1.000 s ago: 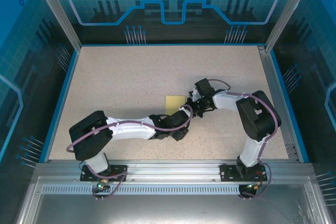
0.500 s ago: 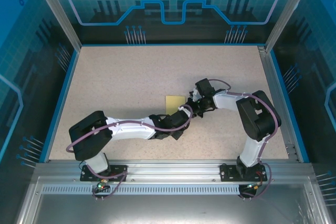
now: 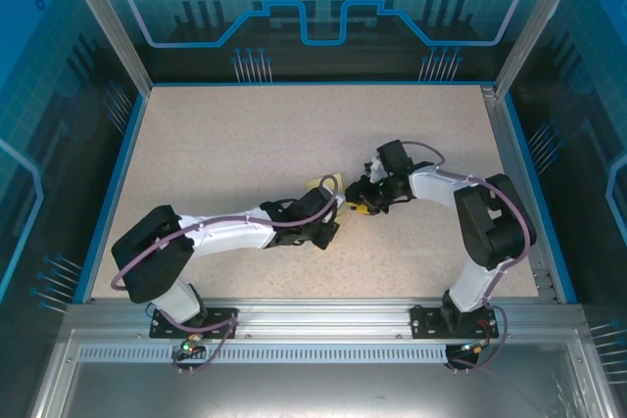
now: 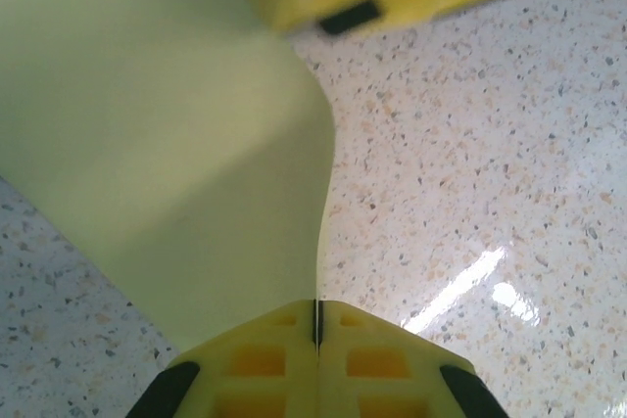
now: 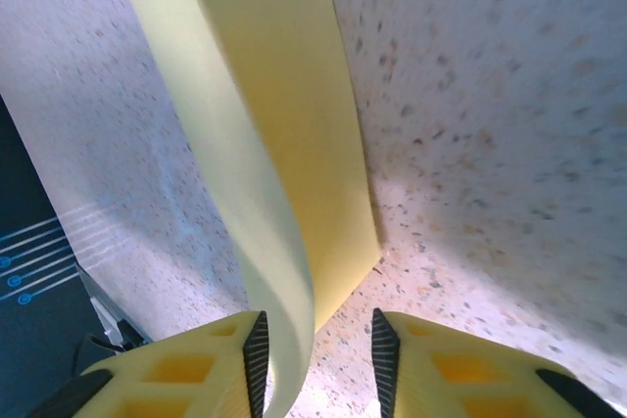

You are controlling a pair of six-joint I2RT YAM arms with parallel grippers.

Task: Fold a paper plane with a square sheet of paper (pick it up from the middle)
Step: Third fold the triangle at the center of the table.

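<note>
The square sheet of paper (image 4: 176,144) is arching up off the table (image 3: 245,134) near its middle. One edge is sitting pinched in the left tool (image 4: 316,312), jaws pressing together on it. The right tool (image 5: 315,340) is standing partly open, with the sheet running between its parted fingers.

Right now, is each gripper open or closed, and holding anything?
Left gripper: closed on the thin yellow sheet of paper.
Right gripper: open, paper passing loosely between its jaws.
</note>
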